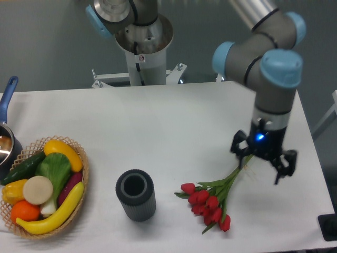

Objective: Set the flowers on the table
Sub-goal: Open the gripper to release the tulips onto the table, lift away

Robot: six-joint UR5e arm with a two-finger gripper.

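Observation:
The flowers [209, 203], a bunch of red tulips with green leaves and pale green stems, lie on the white table [174, 121] at the front right. The heads point to the front left and the stems run up and right. My gripper [259, 168] hangs over the stem ends with its black fingers [239, 147] spread wide apart. The stems' tips reach just beside the left finger, and the fingers do not close on them. The gripper looks open.
A black ribbed cylinder vase [136, 194] stands upright left of the tulips. A wicker basket [83, 174] of vegetables sits at the front left, with a blue-handled pot [6, 138] behind it. The robot's base [142, 47] is at the table's far edge.

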